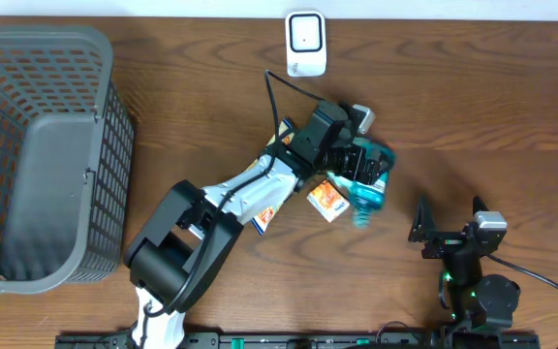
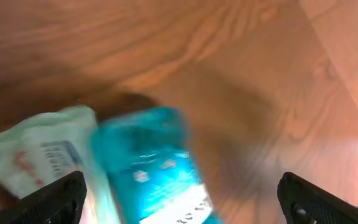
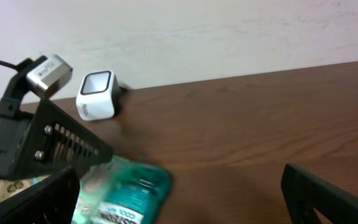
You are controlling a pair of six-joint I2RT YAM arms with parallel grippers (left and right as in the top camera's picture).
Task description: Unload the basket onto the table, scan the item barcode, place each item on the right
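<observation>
A teal mouthwash bottle (image 1: 370, 182) lies mid-table and looks blurred in every view. My left gripper (image 1: 355, 161) hovers right over it, open. In the left wrist view the bottle (image 2: 148, 162) sits between the wide-apart fingers (image 2: 48, 199) without touching either. The white barcode scanner (image 1: 306, 43) stands at the table's far edge, well beyond the bottle. My right gripper (image 1: 450, 215) rests open near the front right, with nothing in it. Its wrist view shows the bottle (image 3: 132, 193) to the left and the scanner (image 3: 96, 95) behind it.
A grey plastic basket (image 1: 114, 145) fills the left side. An orange packet (image 1: 327, 201) lies beside the bottle. A white and blue packet (image 1: 271, 208) is partly under the left arm. A pale green pouch (image 2: 36, 149) lies against the bottle.
</observation>
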